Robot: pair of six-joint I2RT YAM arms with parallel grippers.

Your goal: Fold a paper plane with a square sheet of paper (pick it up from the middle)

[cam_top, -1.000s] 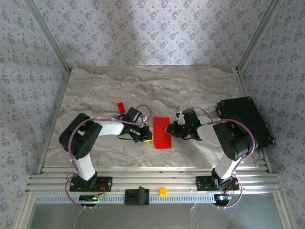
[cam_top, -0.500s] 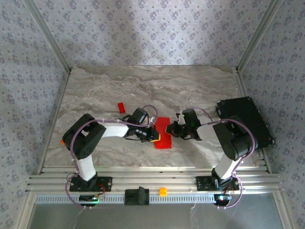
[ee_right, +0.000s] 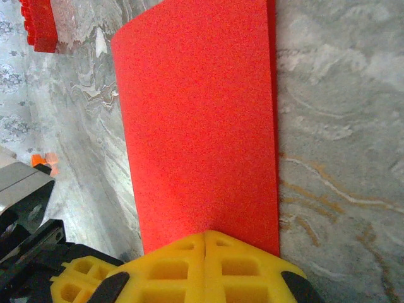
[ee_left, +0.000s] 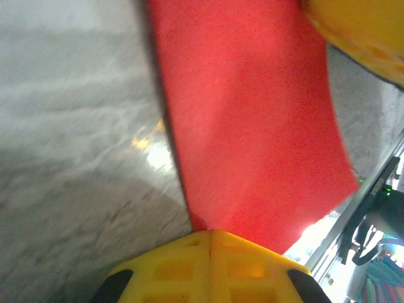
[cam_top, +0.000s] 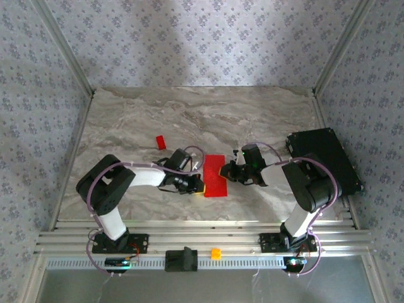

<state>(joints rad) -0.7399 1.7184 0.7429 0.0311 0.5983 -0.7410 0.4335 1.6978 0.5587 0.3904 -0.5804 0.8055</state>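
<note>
Red paper lies in the middle of the grey marble table (cam_top: 189,113), right between my two claws. This sheet of paper (cam_top: 214,177) looks like a long rectangle from above, with its short ends pointing away from me and toward me. My left claw (cam_top: 197,184) is at the paper's left edge, near the corner closest to me. My right claw (cam_top: 223,172) is at the right edge, a bit farther up that side. The two claws point at each other with the paper between them. In my left wrist camera, the yellow fingers of my left claw (ee_left: 211,235) are pressed tight together, and the red sheet (ee_left: 252,126) starts right at their tips and stretches away from them. That picture is blurry, and I cannot tell if the paper's edge is caught between the fingers or just touching them. In my right wrist camera, my right claw (ee_right: 205,235) is pressed tight together too. The red sheet (ee_right: 199,120) starts at its tips and runs straight out in front. The right side of the paper lies flat on the table there, but the left side curls up a little. Here too I cannot tell if the fingers pinch the edge. A tiny red block (cam_top: 160,142) sits on the table well apart from the paper, out past my left arm. A black box (cam_top: 325,158) lies at the right edge of the table, beside my right arm.
</note>
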